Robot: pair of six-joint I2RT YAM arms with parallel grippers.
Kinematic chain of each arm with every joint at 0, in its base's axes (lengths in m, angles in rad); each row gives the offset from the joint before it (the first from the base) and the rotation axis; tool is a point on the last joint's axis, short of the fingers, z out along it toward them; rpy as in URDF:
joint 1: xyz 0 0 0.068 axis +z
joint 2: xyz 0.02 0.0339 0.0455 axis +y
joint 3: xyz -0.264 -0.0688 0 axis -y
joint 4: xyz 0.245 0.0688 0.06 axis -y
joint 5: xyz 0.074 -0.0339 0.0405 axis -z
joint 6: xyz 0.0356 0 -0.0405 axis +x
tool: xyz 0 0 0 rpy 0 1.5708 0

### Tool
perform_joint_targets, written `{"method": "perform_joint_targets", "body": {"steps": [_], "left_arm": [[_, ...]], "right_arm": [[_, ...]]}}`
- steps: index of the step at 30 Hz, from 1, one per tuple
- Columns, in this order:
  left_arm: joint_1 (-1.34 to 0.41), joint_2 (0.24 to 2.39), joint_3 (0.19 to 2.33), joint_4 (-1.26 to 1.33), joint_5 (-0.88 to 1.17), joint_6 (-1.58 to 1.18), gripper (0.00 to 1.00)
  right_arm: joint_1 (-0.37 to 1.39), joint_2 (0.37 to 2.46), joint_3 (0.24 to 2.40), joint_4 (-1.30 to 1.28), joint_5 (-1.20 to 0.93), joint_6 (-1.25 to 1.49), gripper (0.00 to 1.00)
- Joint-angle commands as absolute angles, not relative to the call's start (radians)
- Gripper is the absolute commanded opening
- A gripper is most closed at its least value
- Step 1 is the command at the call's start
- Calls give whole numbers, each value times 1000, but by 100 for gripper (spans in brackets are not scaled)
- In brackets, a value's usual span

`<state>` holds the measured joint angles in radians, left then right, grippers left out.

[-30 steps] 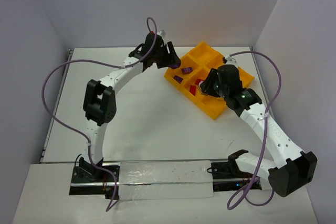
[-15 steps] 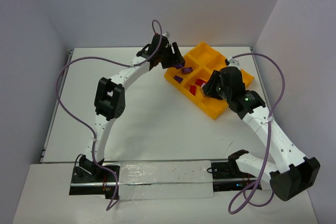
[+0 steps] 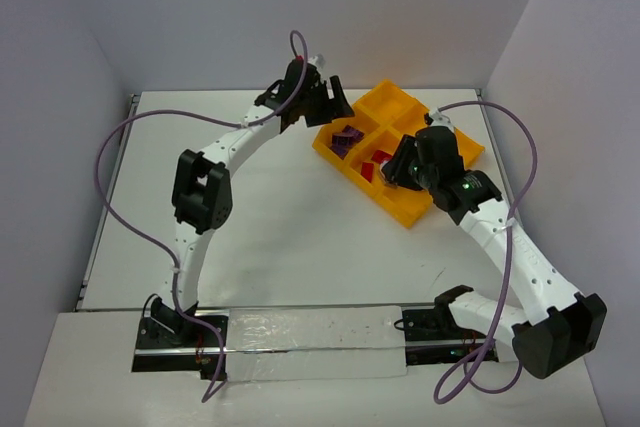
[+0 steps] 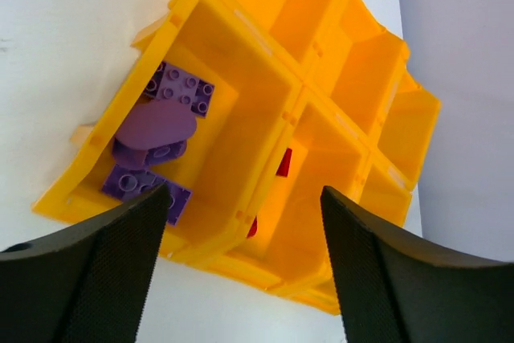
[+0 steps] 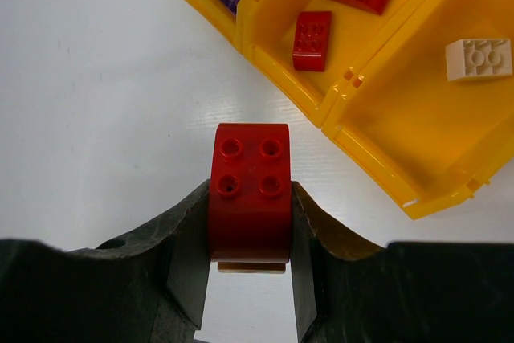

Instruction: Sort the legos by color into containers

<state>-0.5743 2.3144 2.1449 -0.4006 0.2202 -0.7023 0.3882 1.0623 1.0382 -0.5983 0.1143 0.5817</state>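
Observation:
The orange-yellow tray [image 3: 402, 211] of containers sits at the back right of the table. My left gripper [image 3: 328, 107] hangs open over its left corner compartment, where purple legos [image 4: 154, 130] lie in a loose pile; nothing is between its fingers [image 4: 88, 271]. My right gripper [image 5: 250, 234] is shut on a red lego [image 5: 250, 186], studs towards the camera, with a thin tan piece showing under it. It hovers over the white table just short of the tray's near edge [image 5: 377, 150]. Two red legos [image 5: 312, 39] lie in the middle compartment and a white lego [image 5: 479, 59] in the one beside it.
The tray's far compartments [image 4: 361, 78] show nothing inside in the left wrist view. Grey walls close the table at the back and on both sides. Purple cables loop off both arms [image 3: 120, 157].
My left gripper has stayed over the tray's left corner and opened wider; the purple pile in that compartment has grown. The right gripper has held still with its red lego.

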Motion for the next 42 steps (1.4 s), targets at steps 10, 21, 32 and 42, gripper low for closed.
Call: {"method": "perform_joint_targets", "body": {"steps": [10,21,32,42], "left_arm": [[-532,1477,1090,359,464,-1037,63],[-506,1301,794,666,648,-1155,61],[-449,1254,723,725,888,-1185,74],[-445,1359,724,857,953,-1244,76]], "right_arm": [[382,1208,1090,-376,-173,644,0],[382,1424,1205,-181,-655,710,0],[382,1474,1262,-101,-879,739,0],[382,1472,1273,-122,-942,716,0]]}}
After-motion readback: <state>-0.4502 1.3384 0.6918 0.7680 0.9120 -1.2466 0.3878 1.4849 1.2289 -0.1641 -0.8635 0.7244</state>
